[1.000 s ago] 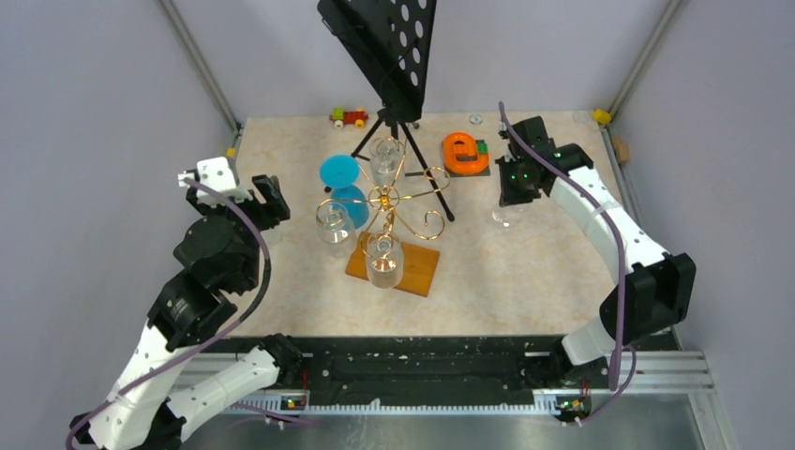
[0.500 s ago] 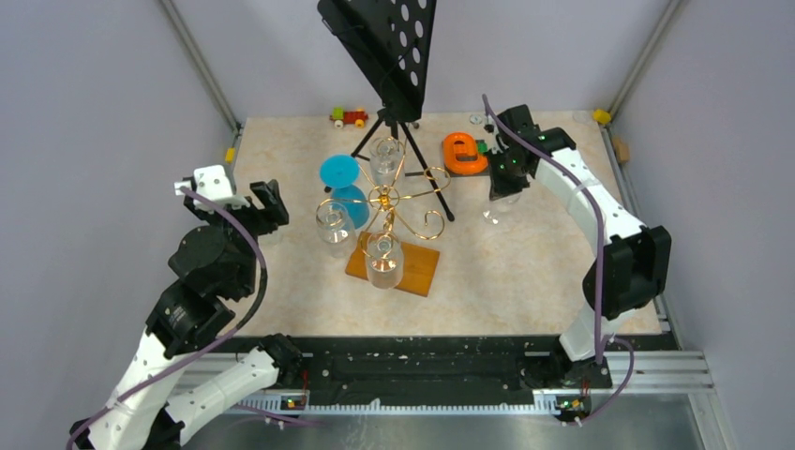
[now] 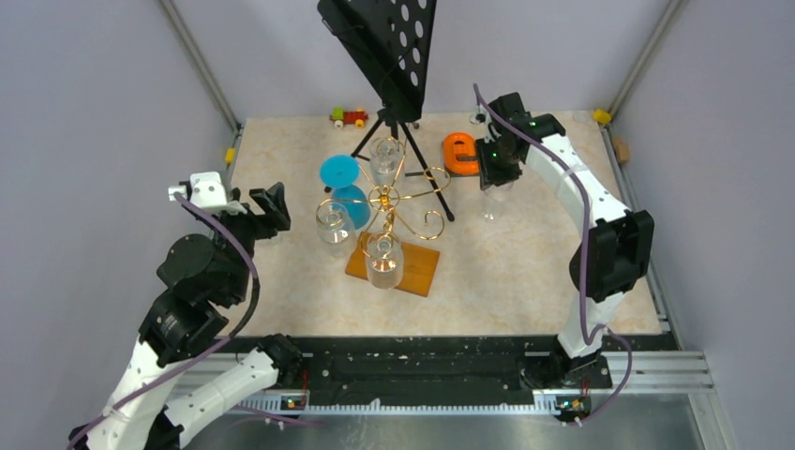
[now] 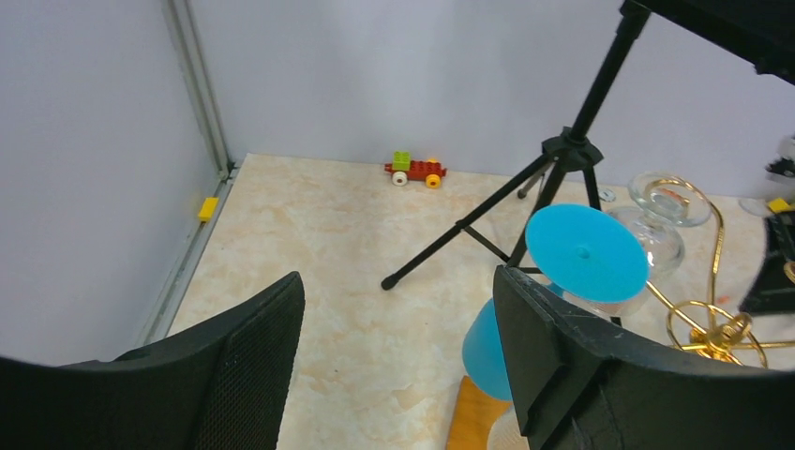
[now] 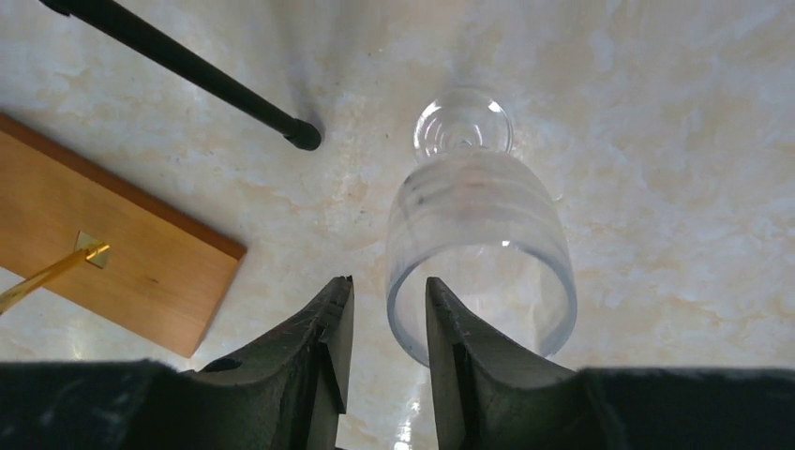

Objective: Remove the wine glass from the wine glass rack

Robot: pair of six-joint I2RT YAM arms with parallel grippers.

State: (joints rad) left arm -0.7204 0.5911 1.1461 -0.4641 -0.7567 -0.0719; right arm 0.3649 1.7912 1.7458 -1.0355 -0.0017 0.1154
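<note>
The gold wire rack (image 3: 384,199) on its wooden base stands in the middle of the marble-patterned table (image 3: 525,272), just before the black tripod music stand (image 3: 401,141). On the rack's left side hangs a blue plastic wine glass (image 3: 339,173). Three clear ones hang there too: the back glass (image 3: 385,159), the front-left glass (image 3: 333,225) and the front glass (image 3: 382,261), which is over the base.

Behind the stand, by the far wall, lies a small toy train (image 3: 349,116). An orange plastic toy (image 3: 461,152) sits right of the stand.

The clear wine glass (image 5: 478,244) stands on the table right of the rack, well apart from it. Its rim wall is between the fingers of my right gripper (image 5: 389,291), with one finger inside the bowl. My left gripper (image 3: 272,208) hangs left of the rack, apart from it.
</note>
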